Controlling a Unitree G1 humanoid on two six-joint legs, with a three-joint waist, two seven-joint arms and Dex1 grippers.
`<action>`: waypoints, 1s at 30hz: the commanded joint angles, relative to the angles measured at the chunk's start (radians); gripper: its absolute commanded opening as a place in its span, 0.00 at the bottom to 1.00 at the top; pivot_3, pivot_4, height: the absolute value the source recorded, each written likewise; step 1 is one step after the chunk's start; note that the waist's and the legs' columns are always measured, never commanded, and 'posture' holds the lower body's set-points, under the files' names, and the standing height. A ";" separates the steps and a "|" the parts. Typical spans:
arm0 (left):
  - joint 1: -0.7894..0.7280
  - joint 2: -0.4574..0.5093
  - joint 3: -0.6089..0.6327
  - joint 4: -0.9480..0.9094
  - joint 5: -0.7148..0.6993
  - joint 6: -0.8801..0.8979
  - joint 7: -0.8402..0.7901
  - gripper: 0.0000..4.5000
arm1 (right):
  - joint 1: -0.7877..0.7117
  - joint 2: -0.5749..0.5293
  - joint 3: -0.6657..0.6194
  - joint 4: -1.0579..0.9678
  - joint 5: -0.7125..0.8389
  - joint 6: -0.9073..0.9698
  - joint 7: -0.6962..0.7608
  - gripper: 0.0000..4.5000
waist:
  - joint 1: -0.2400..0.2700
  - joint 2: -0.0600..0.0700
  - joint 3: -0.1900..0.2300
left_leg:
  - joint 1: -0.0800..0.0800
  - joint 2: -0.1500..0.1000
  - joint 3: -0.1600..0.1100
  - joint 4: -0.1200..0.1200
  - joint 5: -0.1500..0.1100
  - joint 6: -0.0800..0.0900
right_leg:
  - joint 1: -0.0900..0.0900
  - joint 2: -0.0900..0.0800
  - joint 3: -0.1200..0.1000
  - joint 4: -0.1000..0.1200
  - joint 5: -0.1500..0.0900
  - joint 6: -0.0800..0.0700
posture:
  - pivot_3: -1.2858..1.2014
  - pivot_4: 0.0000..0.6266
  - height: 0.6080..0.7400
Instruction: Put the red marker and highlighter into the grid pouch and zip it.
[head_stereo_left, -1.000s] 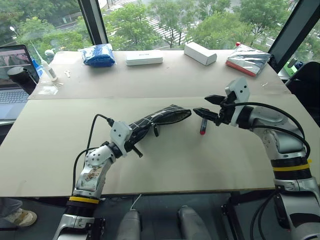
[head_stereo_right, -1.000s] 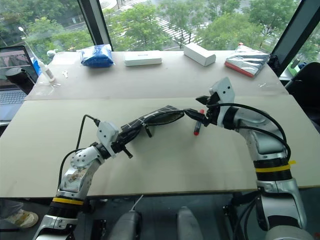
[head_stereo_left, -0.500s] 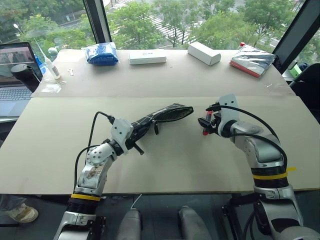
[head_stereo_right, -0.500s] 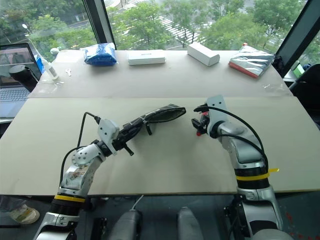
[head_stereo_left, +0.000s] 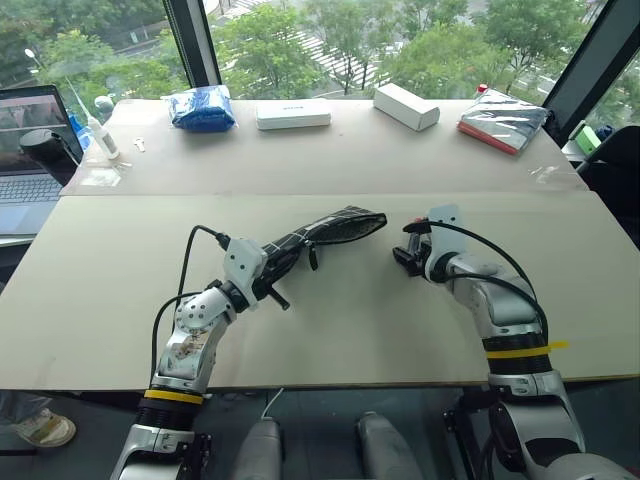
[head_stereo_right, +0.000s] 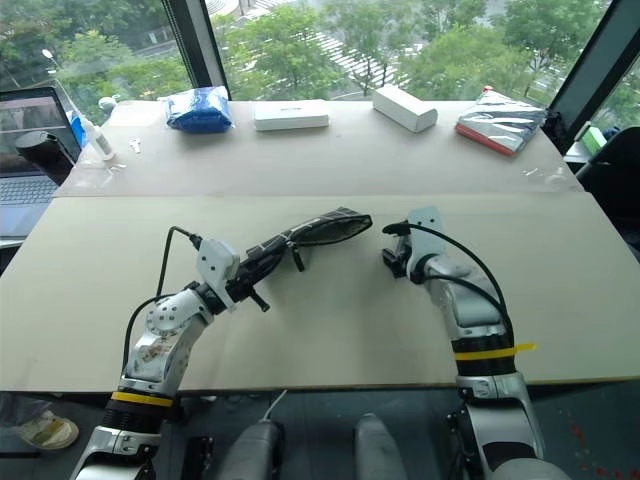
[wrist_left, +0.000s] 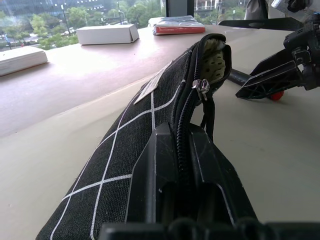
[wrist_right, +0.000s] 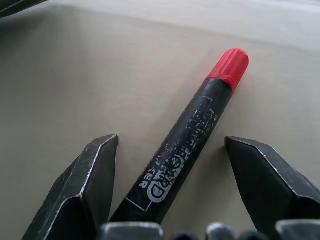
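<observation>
Right wrist view: red marker (wrist_right: 185, 142) barrel print partly legible.

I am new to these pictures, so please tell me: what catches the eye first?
The left gripper holds the grid pouch lifted at mid-table, its mouth gaping. Just right of it, the open right gripper straddles the red marker lying on the table.

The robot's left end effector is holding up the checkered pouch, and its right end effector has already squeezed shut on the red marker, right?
Not quite. The left end effector does hold the grid pouch up, but the right end effector is open. In the right wrist view its fingers stand apart on either side of the red marker, which lies on the table, not yet gripped.
</observation>
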 joint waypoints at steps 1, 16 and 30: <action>-0.005 0.001 0.013 -0.017 -0.007 -0.012 0.004 0.00 | 0.035 -0.007 -0.010 0.051 -0.052 -0.045 -0.039 0.68 | 0.003 0.000 0.000 | 0.000 0.000 0.000 0.000 0.000 0.000 | 0.001 0.000 0.000 0.000 0.000 0.000 | 0.52 0.24 1.00; -0.009 -0.001 0.014 -0.010 -0.010 -0.014 -0.003 0.00 | 0.027 -0.074 -0.005 0.019 -0.077 -0.297 0.068 0.12 | 0.007 0.000 0.000 | 0.000 -0.001 0.000 0.001 0.000 0.000 | 0.002 0.000 0.000 -0.002 0.000 0.000 | 0.52 0.24 1.00; -0.026 -0.005 0.008 0.012 -0.011 -0.013 -0.021 0.00 | 0.030 -0.430 0.216 -0.011 -0.336 -1.243 0.510 0.12 | -0.014 0.000 0.000 | 0.000 -0.001 0.000 -0.001 0.000 0.000 | 0.001 0.000 0.001 -0.003 -0.001 0.001 | 0.52 0.24 1.00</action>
